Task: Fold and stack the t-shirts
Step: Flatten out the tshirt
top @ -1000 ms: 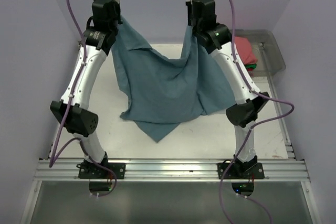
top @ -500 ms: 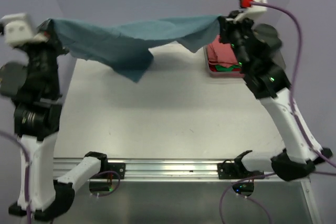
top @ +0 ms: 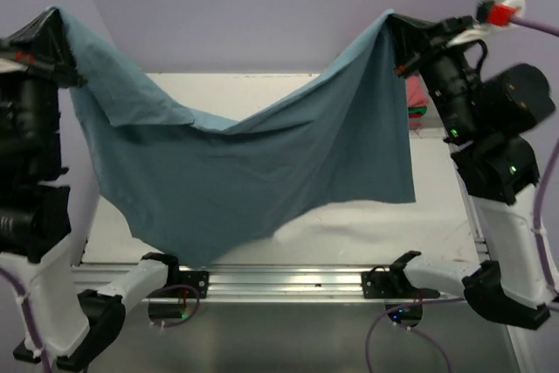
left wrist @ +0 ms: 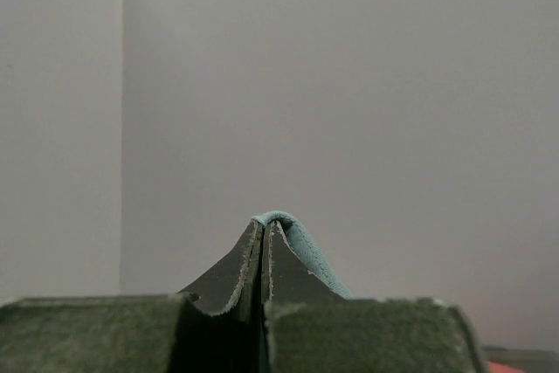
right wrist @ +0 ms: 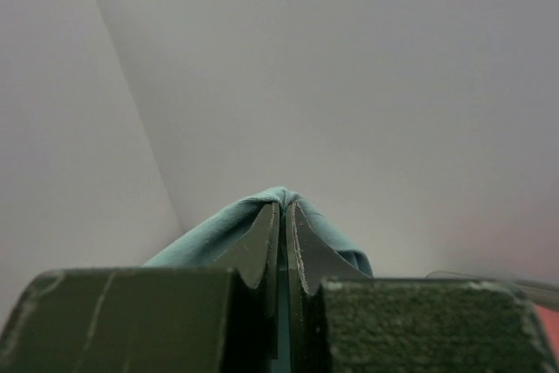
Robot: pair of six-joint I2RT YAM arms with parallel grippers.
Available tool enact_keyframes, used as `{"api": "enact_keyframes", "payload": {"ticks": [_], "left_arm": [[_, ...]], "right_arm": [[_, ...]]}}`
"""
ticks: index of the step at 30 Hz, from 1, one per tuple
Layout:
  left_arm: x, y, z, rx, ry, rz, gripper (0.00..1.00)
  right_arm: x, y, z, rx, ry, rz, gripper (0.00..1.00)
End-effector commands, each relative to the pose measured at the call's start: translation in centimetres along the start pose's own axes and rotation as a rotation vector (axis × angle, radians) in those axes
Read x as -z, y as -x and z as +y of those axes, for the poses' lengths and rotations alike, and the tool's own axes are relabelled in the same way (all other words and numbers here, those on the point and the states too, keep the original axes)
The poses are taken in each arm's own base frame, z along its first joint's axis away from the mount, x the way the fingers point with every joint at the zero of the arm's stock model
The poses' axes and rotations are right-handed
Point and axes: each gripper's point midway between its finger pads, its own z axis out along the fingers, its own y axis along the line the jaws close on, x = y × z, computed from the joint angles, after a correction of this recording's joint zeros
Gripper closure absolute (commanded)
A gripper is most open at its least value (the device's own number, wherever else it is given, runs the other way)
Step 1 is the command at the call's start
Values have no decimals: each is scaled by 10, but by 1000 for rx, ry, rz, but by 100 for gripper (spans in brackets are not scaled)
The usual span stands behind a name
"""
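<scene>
A slate-blue t-shirt (top: 253, 168) hangs spread wide in the air over the table, sagging in the middle. My left gripper (top: 54, 17) is shut on its upper left corner, high at the left edge of the top view. My right gripper (top: 390, 20) is shut on the upper right corner, high at the right. In the left wrist view the cloth (left wrist: 301, 246) curls over the tips of the shut left gripper (left wrist: 264, 226). In the right wrist view blue fabric (right wrist: 218, 229) drapes over both sides of the shut right gripper (right wrist: 284, 205). The shirt's lower hem hangs near the table's front rail.
A red and a green garment (top: 416, 98) show at the far right, mostly hidden behind the right arm. The white table (top: 437, 207) shows right of the hanging shirt. A metal rail (top: 288, 279) runs along the near edge.
Both arms have swung apart and risen, pulling the bunched blue t-shirt off the table into a wide, hanging spread. It has dropped lower and fuller than half a second ago.
</scene>
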Motion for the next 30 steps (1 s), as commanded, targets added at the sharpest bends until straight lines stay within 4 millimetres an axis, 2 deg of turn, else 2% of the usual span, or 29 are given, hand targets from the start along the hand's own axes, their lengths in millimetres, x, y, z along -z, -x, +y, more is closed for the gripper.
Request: {"api": "enact_keyframes", "payload": {"ticks": [1, 2, 3, 4, 5, 6, 7, 8, 9, 10, 11, 12, 14, 15, 16, 17, 18, 19, 20, 21, 22, 23, 24, 25, 26, 28, 29, 30], "left_arm": [[-56, -89, -4, -51, 16, 205, 100], [-74, -124, -2, -76, 31, 265, 100], [-85, -141, 3, -95, 59, 286, 100], [-96, -156, 4, -105, 74, 295, 100], [-114, -193, 6, -129, 83, 354, 100], [-124, -210, 8, -146, 87, 372, 100], [-135, -221, 8, -153, 91, 372, 100], [-154, -254, 14, -188, 108, 410, 100], [-165, -266, 19, -200, 128, 415, 100], [-176, -275, 23, -208, 137, 412, 100], [-197, -294, 34, -221, 161, 415, 100], [-208, -300, 38, -221, 170, 407, 100], [-230, -299, 47, -198, 191, 358, 100], [-234, -289, 45, -174, 169, 321, 100], [-238, -268, 45, -167, 167, 254, 100], [-235, -239, 40, -172, 151, 205, 100], [-230, -219, 33, -174, 123, 177, 100], [-223, -203, 31, -181, 114, 161, 100], [-201, -176, 27, -189, 101, 143, 100], [-186, -167, 28, -213, 100, 137, 100], [-171, -149, 27, -207, 105, 83, 100], [-131, -155, 33, -207, 120, 108, 100], [-115, -151, 35, -193, 133, 78, 100], [-85, -130, 39, -179, 146, 42, 100], [-67, -190, 50, -160, 179, 160, 100], [-38, -226, 59, -145, 202, 236, 100], [-19, -280, 65, -133, 209, 351, 100], [-6, -306, 65, -121, 198, 421, 100]], "right_arm": [[-52, -50, -6, -7, -89, 114, 100], [-63, -61, -9, 2, -113, 133, 100], [-73, -61, -11, 3, -128, 129, 100], [-99, -101, -13, 21, -152, 198, 100], [-109, -117, -16, 33, -172, 233, 100], [-124, -113, -13, 28, -169, 217, 100], [-150, -161, -13, 43, -174, 297, 100], [-165, -181, -10, 45, -156, 324, 100], [-179, -166, -8, 31, -146, 276, 100], [-203, -223, -12, 43, -159, 344, 100], [-215, -233, -13, 37, -160, 335, 100], [-229, -215, -15, 20, -153, 253, 100], [-249, -240, -24, 7, -179, 224, 100], [-257, -234, -27, 2, -187, 163, 100], [-259, -227, -30, 37, -192, 135, 100], [-252, -193, -26, 47, -176, 77, 100], [-247, -202, -22, 67, -161, 90, 100], [-239, -196, -17, 120, -134, 83, 100], [-225, -178, -12, 155, -117, 45, 100], [-196, -164, -4, 164, -88, -8, 100], [-180, -154, -3, 179, -76, -30, 100], [-167, -159, -5, 180, -78, 0, 100], [-145, -168, -12, 184, -84, 42, 100], [-136, -180, -14, 191, -83, 80, 100], [-122, -217, -21, 211, -92, 190, 100], [-109, -246, -29, 224, -114, 286, 100], [-100, -271, -32, 235, -112, 368, 100], [-91, -295, -34, 237, -108, 438, 100]]}}
